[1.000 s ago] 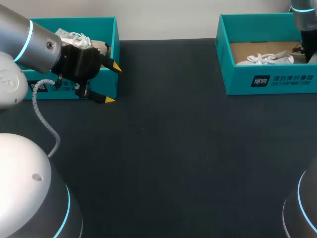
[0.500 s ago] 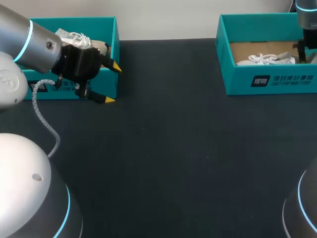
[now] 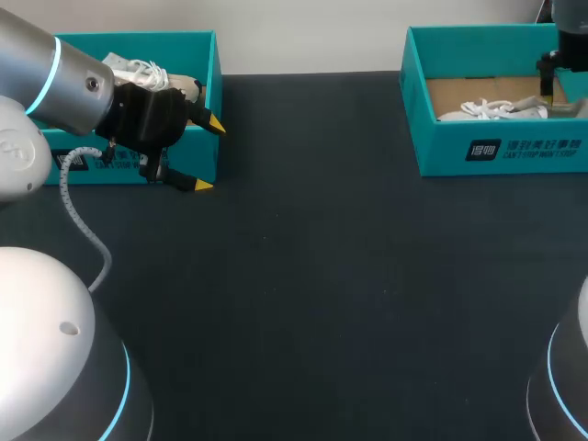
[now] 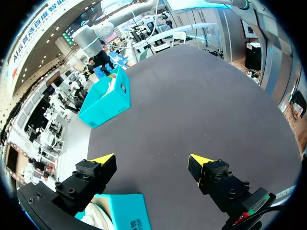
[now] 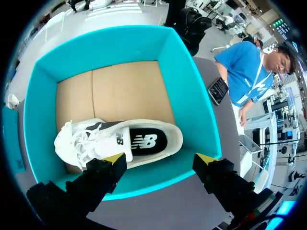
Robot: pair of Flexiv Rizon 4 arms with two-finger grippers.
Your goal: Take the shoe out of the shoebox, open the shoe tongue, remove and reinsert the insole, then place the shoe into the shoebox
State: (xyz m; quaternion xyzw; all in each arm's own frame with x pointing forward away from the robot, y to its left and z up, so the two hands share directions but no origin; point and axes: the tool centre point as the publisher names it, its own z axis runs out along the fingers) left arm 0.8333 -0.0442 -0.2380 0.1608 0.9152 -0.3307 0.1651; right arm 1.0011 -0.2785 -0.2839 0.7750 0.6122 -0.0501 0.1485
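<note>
Robotics lab, dark table (image 3: pixel 303 276), left arm (image 3: pixel 55 78), right arm (image 3: pixel 571 41), teal shoeboxes (image 3: pixel 496 152)

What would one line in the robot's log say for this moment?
left gripper: open, beside left box | right gripper: open, over right box | shoe: lying in right box, not yet grasped

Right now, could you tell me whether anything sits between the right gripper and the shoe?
Nothing visible does: the box has no lid, the shoe lies uncovered on its floor, and the right gripper hangs open above the box.
</note>
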